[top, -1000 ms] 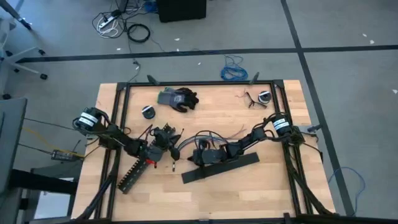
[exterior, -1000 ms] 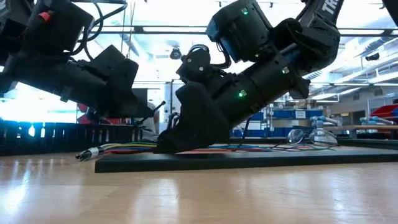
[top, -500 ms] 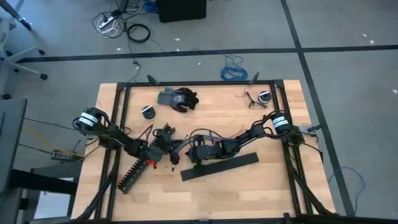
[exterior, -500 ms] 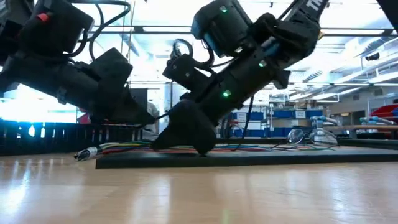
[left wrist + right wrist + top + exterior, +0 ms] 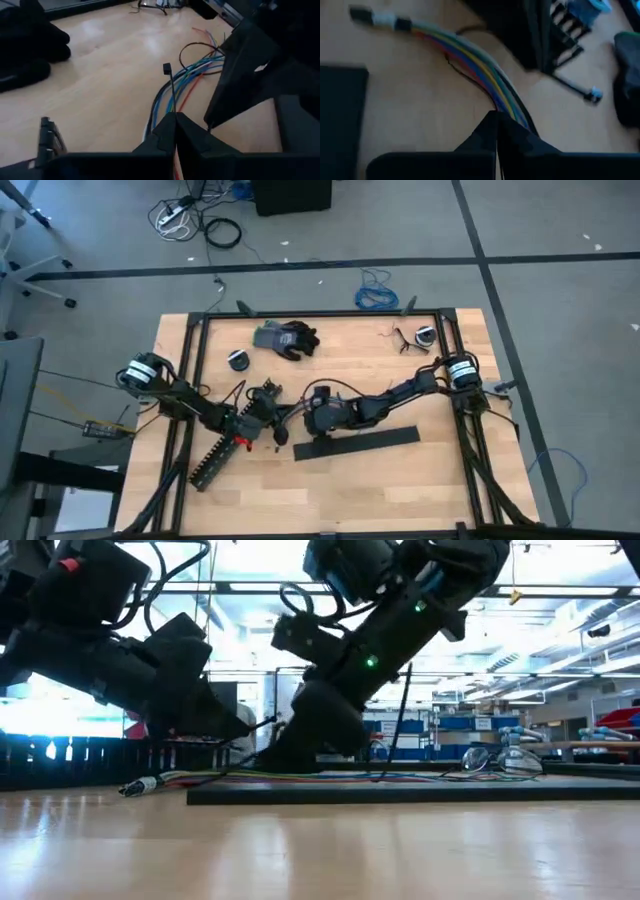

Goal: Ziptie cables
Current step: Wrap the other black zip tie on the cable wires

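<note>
The cables (image 5: 462, 52), a bundle of blue, green, yellow, red and white wires, lie on the wooden table at its middle; one end (image 5: 140, 786) carries a plug. In the left wrist view the cables (image 5: 170, 92) run away from the fingers. My left gripper (image 5: 173, 120) is at the table's middle left (image 5: 283, 413), shut on a thin black ziptie (image 5: 170, 90). Coming from the right, my right gripper (image 5: 495, 119) is shut, with its tips over the bundle (image 5: 299, 420). The two grippers stand close together. My left gripper pinches the ziptie's lower length (image 5: 173, 111) between its two fingertips. The strip stands out past the fingers, clear of the table, and its small square head (image 5: 166, 68) is at the free end. My right gripper's shut fingertips (image 5: 490, 125) cover the bundle where it passes under them; I cannot tell whether they touch it.
A wide flat black bar (image 5: 357, 443) lies just near of my right gripper. A black slotted duct (image 5: 213, 457) lies at the near left. Dark gloves (image 5: 287, 338) are at the far middle, and small round items (image 5: 238, 359) (image 5: 422, 336) lie toward the far edge.
My right gripper has moved toward the table's left edge, along the cables and closer to my left gripper, with its wrist raised. The flat black bar has shifted a little, its left end now farther right in the low view. The cables' plug end has stayed put.
</note>
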### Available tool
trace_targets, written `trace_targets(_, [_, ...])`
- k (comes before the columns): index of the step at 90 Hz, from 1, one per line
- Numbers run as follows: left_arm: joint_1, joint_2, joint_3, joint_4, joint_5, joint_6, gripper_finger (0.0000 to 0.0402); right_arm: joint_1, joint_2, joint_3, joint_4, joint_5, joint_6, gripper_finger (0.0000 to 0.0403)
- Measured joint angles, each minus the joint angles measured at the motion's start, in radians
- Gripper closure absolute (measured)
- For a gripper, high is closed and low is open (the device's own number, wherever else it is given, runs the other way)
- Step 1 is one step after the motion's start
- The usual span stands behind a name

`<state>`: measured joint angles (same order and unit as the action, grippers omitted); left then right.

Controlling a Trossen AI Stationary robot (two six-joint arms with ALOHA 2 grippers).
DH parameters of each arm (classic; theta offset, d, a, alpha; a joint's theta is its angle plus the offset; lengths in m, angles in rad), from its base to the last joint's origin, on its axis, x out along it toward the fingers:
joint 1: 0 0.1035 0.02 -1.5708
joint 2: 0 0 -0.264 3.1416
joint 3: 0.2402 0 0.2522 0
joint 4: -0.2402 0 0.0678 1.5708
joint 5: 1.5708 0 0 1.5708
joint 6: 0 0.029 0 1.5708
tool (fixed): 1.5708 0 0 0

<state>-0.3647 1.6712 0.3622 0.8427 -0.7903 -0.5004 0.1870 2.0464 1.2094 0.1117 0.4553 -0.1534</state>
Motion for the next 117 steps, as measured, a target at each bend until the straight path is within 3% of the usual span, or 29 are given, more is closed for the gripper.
trace_targets(25, [-0.012,-0.064,0.000,-0.005,0.019,0.053,0.0401,-0.030,-0.006,0.000,0.043,0.028,-0.009,0.0403])
trace_targets(117, [-0.007,-0.066,0.000,-0.057,0.044,0.017,0.0401,-0.032,-0.006,0.000,0.206,0.016,-0.039,0.0403])
